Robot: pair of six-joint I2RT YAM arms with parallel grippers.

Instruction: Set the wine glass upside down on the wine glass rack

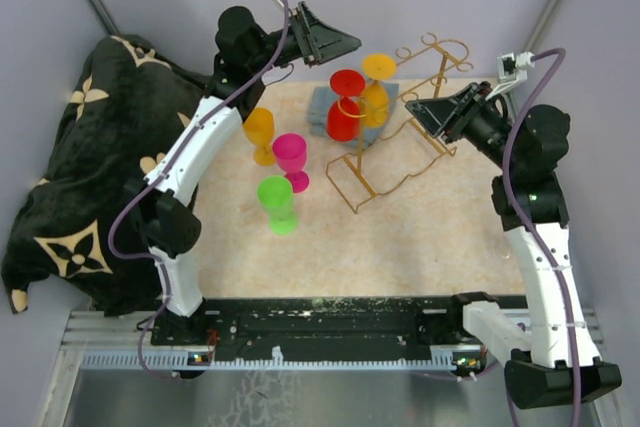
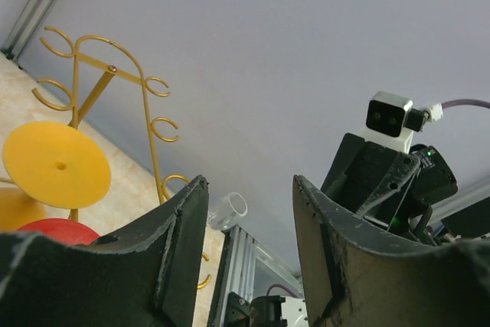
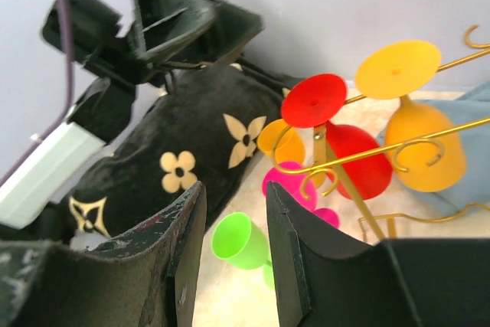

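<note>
On rack (image 2: pixel 112 69): 2 inverted glasses (image 1: pixel 343 119) (image 1: pixel 376 102) | table (image 1: pixel 440 237): 3 upright glasses (image 1: pixel 259 130) (image 1: pixel 291 154) (image 1: pixel 277 197) | left hand (image 2: pixel 249 189), right hand (image 3: pixel 233 189): parted, empty

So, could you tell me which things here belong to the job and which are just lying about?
Job: gold rack; red glass, yellow glass hanging on it; orange glass, pink glass, green glass standing nearby.
Lying about: black blanket; blue-grey cloth.

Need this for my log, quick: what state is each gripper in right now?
Left black two-finger gripper: open, nothing between its jaws.
Right black two-finger gripper: open, holding nothing.
</note>
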